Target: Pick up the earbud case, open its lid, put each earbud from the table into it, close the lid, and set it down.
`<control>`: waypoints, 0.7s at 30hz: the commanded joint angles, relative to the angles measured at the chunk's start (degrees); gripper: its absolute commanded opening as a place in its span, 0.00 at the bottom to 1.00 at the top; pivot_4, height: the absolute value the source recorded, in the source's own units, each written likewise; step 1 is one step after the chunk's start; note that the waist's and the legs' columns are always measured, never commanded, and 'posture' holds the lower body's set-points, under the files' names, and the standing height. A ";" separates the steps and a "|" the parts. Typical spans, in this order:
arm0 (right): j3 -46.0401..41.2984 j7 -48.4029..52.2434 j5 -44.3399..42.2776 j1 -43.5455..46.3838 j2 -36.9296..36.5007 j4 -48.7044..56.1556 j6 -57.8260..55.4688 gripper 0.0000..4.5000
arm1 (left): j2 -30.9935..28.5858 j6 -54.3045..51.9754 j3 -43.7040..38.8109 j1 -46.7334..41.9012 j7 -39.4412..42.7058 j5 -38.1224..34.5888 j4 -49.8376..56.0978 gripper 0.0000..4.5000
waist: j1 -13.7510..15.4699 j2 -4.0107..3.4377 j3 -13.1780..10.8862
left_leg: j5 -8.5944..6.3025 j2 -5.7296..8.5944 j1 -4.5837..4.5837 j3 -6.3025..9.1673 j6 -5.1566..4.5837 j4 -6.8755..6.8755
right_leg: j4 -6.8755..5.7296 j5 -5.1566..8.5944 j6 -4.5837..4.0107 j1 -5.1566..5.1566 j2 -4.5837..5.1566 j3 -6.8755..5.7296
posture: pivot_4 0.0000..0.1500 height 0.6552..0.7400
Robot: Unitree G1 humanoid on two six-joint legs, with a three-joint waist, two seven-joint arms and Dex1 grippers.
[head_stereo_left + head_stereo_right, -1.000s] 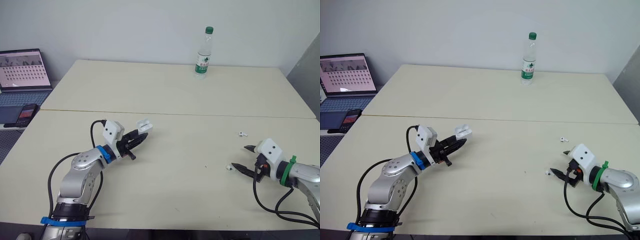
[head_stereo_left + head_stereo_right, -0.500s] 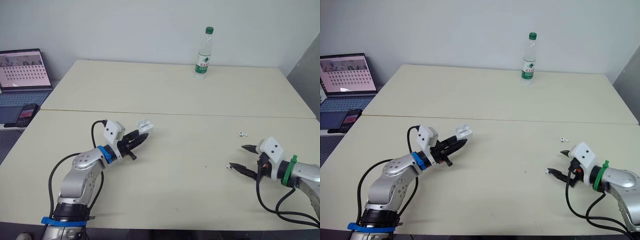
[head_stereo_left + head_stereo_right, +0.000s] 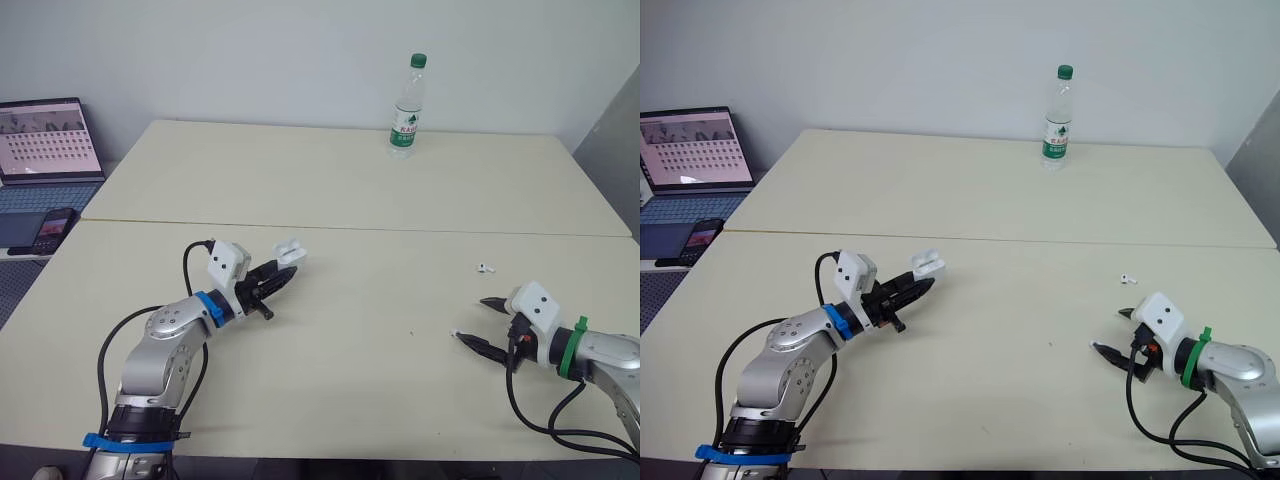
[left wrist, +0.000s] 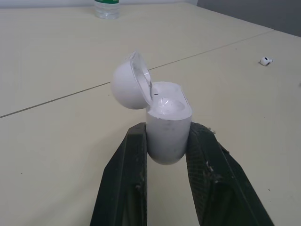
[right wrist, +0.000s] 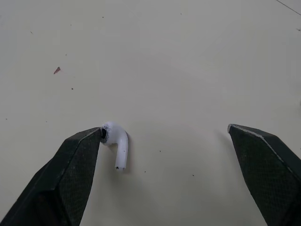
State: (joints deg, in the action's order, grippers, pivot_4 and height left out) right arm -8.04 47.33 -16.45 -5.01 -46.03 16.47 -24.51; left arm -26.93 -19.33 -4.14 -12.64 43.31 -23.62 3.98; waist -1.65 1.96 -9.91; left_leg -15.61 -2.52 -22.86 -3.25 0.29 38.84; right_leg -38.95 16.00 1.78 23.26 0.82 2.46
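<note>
Right wrist view; earbud (image 5: pixel 117 141) touches one side of right gripper (image 5: pixel 165 130); jaws wide.

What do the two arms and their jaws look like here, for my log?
Both arms are silver-grey metal with rounded joints. The left arm wears a blue band at the wrist, the right arm a green band. Each wrist carries a white camera block, looping black cables, and two black, tapering, pointed jaws.

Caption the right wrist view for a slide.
Open right gripper brackets an earbud on the table, one fingertip at its head.
</note>
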 commanded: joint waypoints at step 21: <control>-2.61 -4.31 4.13 3.44 -1.06 -3.68 2.04 1.00 | 0.16 0.76 0.19 -0.40 0.22 -0.24 2.54 0.17 | 0.01 0.01 0.01 | 0.00 0.00 0.02 -0.02 0.00 0.03 | -0.01 0.00 0.00 -0.03 -0.02 0.02 | 1.00 0.95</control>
State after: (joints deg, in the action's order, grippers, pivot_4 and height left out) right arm -8.48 43.44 -12.46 -2.18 -46.29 12.21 -22.99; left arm -26.84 -19.35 -3.94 -12.61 43.32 -23.62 4.10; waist -1.64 1.98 -9.90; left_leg -15.60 -2.52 -22.83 -3.27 0.29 38.88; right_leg -38.96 16.00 1.79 23.24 0.80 2.49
